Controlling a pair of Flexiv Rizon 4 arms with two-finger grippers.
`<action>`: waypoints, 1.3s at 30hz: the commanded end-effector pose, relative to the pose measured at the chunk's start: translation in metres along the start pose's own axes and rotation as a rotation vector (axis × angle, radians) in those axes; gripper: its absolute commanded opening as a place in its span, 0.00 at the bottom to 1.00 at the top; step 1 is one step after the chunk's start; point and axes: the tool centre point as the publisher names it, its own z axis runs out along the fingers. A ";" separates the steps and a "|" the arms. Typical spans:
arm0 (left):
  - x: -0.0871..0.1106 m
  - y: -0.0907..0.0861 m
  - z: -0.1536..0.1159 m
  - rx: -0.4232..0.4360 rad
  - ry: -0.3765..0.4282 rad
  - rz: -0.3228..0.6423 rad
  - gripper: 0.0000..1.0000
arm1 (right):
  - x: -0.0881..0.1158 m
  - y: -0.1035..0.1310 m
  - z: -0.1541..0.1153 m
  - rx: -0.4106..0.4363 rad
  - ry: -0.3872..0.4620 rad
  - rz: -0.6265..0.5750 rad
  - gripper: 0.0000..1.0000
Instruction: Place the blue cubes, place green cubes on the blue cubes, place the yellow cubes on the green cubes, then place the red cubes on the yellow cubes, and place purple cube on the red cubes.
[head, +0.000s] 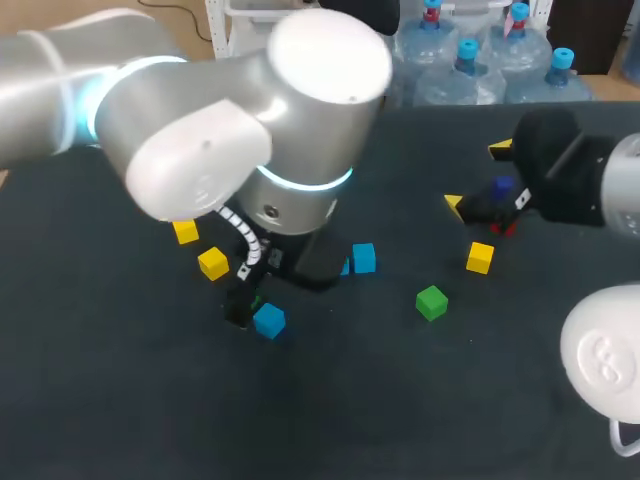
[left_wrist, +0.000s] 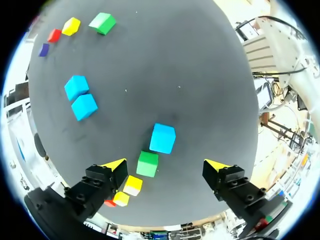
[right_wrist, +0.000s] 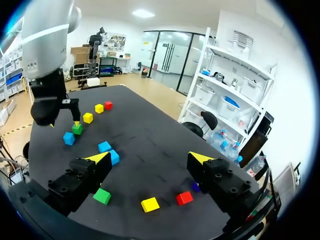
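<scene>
My left gripper (left_wrist: 166, 165) hangs open over a green cube (left_wrist: 147, 164), which lies between its fingers near the left one. A blue cube (left_wrist: 162, 138) lies just ahead of it, also seen as the blue cube (head: 268, 320). Two yellow cubes (left_wrist: 132, 185) and a red cube (left_wrist: 110, 203) lie behind the green one. Two more blue cubes (left_wrist: 80, 97) sit side by side farther off. My right gripper (right_wrist: 150, 158) is open above a yellow cube (right_wrist: 150, 204), a red cube (right_wrist: 184, 198), a green cube (right_wrist: 102, 196) and a purple cube (right_wrist: 195, 187), which is partly hidden.
My left arm's big wrist (head: 300, 150) covers the table's middle in the head view with its own fingers showing below it. Dark cloth covers the table (head: 350, 400). The right arm's elbow (head: 605, 350) stands at the near right corner.
</scene>
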 end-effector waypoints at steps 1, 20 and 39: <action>0.001 -0.007 0.002 -0.066 -0.085 0.027 1.00 | -0.001 0.003 0.001 0.057 0.006 0.000 1.00; -0.012 0.004 0.029 -0.098 -0.164 0.093 1.00 | -0.001 0.003 0.001 0.057 0.006 0.000 1.00; -0.022 0.013 0.039 -0.096 -0.282 0.094 1.00 | -0.001 0.003 0.001 0.057 0.006 0.000 1.00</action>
